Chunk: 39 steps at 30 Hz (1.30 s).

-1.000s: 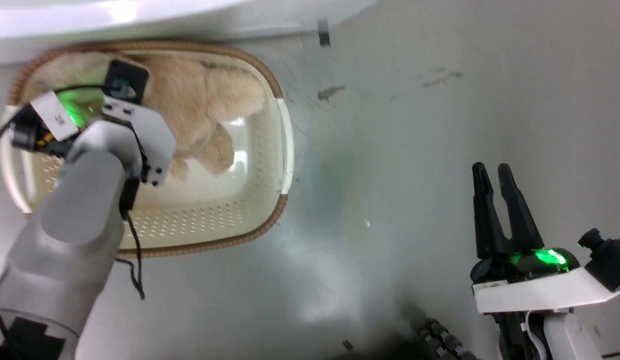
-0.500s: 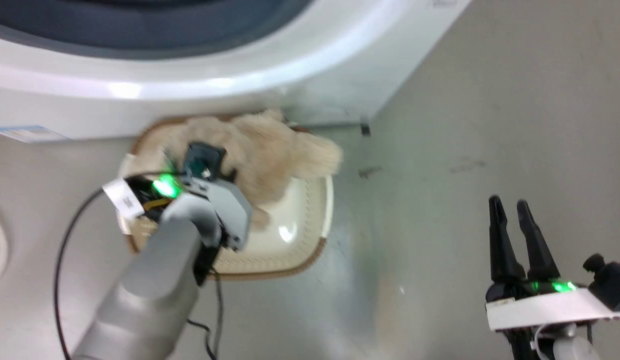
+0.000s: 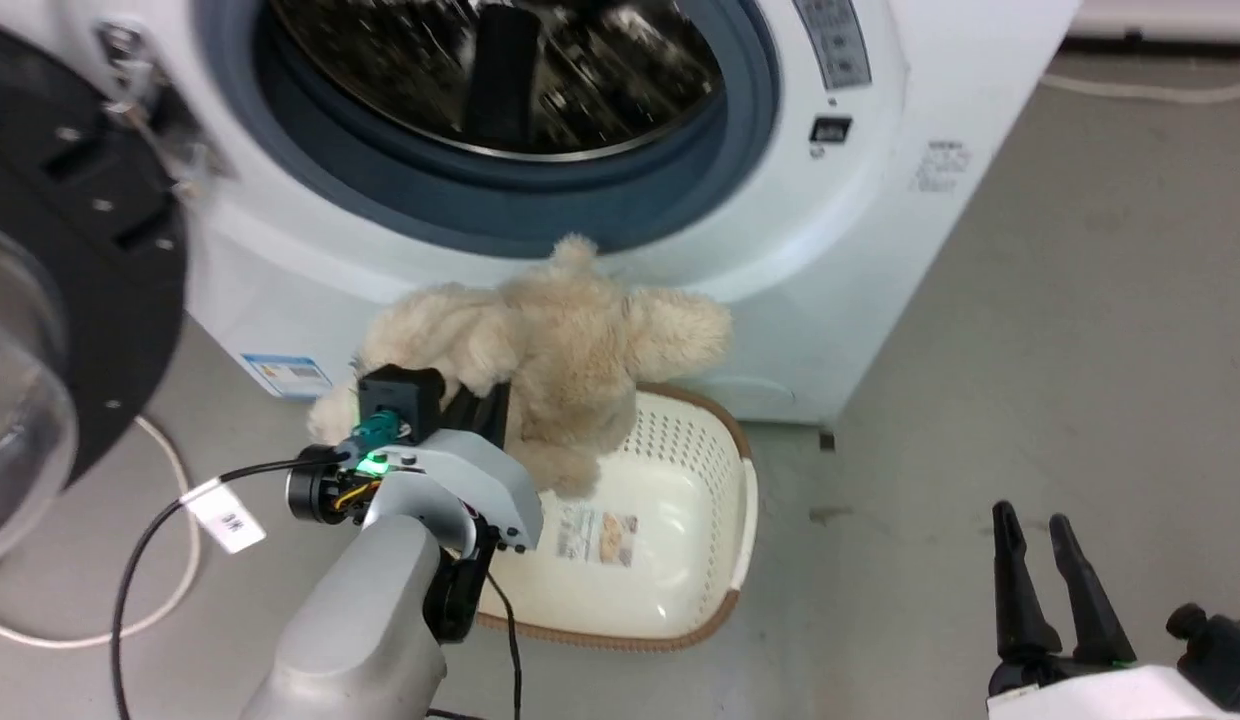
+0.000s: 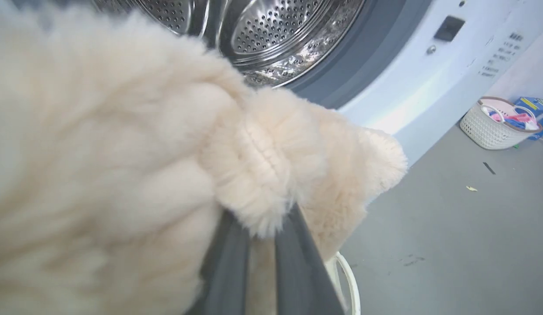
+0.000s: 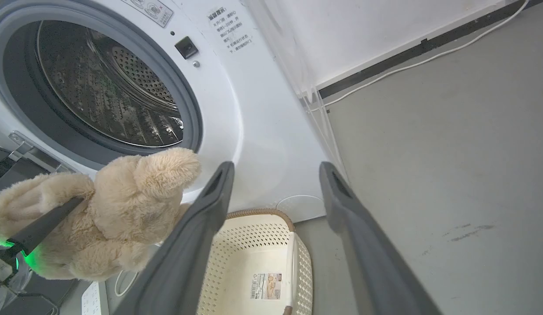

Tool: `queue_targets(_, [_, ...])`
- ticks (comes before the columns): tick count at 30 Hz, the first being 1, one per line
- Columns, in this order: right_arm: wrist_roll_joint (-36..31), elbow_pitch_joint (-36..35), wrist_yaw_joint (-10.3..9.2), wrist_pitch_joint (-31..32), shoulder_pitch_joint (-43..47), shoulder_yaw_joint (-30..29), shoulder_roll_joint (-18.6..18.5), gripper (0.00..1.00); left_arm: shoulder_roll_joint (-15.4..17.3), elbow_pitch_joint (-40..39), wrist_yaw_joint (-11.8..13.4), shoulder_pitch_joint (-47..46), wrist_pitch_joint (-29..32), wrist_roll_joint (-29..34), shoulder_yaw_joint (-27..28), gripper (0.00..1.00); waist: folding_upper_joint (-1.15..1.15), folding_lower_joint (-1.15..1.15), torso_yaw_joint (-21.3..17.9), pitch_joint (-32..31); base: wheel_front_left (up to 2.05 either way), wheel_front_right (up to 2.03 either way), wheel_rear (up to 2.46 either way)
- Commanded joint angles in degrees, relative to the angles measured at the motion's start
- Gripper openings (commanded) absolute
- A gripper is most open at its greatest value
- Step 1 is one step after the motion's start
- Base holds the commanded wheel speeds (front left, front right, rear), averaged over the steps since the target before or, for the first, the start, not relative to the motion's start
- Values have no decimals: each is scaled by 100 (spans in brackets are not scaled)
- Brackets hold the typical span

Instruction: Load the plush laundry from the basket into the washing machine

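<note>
Head view: left gripper (image 3: 485,400) is clamped on the plush laundry (image 3: 560,360), with the fingers sunk into the fur near mid-body so the limbs flop to either side. The toy hangs clear of the basket (image 3: 680,450), above the edge nearest the washing machine (image 3: 860,250). It is below the grey rubber ring (image 3: 620,200) and not yet level with the opening.

- The basket sits on the floor (image 3: 1030,350) at the machine's foot. I see a label sticker (image 3: 598,535) on its bottom and no other laundry.
- The door (image 3: 70,270) stands wide open on my left, off the loading path. The steel drum (image 3: 500,70) is exposed.
- Left wrist view: fur bulges over and between the two fingers. I read this as a pinch on a fold, not a grip around the whole body. That should do for a light toy.
- The right gripper (image 3: 1030,515) is at the lower right with its fingers apart and empty, well apart from the basket. I take it as parked out of the left arm's way.

My judgement is that the pick is made and the carry is under way, with insertion to come. The next move needs height first, so the dangling limbs clear the ring's lower lip. Then push forward and let go deep in the drum. The risk is a loose leg catching on the rubber.
</note>
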Motion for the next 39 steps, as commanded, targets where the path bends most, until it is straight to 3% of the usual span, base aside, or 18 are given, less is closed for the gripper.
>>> queue_targets(1, [-32, 18, -4, -24, 63, -19, -1, 100, -17, -74, 23, 42, -69, -17, 38, 0, 0, 2, 129, -178, 0, 0, 0])
queue_targets(9, [-86, 20, -4, -24, 190, -34, -1, 100, -20, -836, 278, 130, -189, -51, 626, 0, 0, 2, -23, -303, 0, 0, 0])
queue_targets(15, [-139, -15, -4, -24, 116, 20, -1, 100, -83, -1302, 327, 26, -192, 128, 1190, 0, 0, 2, -252, -144, 0, 0, 0])
queue_targets(24, [-156, -182, -4, -24, -268, 125, -1, 100, -36, -1151, 137, -878, -193, 530, 2001, 0, 0, 2, -670, 643, 0, 0, 0])
queue_targets(33, [-100, -339, -4, -24, -531, 142, -1, 100, 145, -975, -16, -1774, -194, 1000, 2298, 0, 0, 2, -980, 1405, 0, 0, 0])
queue_targets(39, [-31, -486, -4, -24, -651, 263, -1, 100, 433, -765, -133, -2470, -194, 1238, 2401, 0, 0, 2, -1210, 1857, 0, 0, 0])
